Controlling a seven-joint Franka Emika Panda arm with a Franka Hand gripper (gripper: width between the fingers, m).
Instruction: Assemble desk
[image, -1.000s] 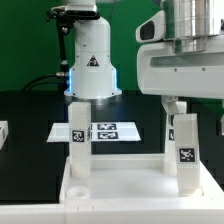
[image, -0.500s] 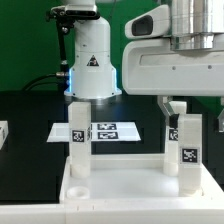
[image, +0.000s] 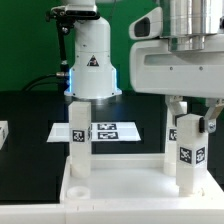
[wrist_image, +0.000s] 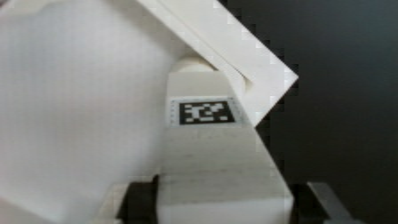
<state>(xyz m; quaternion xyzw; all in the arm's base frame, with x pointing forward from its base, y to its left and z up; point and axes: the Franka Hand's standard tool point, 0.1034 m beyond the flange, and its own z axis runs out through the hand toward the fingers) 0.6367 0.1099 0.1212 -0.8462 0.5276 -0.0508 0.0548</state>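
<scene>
White panel (image: 125, 187) holds two upright legs (image: 77, 135); claw (image: 188, 122) straddles one, gripping it.

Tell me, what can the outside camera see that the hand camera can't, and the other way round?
Only the exterior view shows the robot's base, the marker board and a second leg standing upright on the desk panel at the exterior view's left. Only the wrist view shows, up close, the dark fingers on either side of the other leg. Both show the gripper straddling that leg, its square tag and the panel.
</scene>
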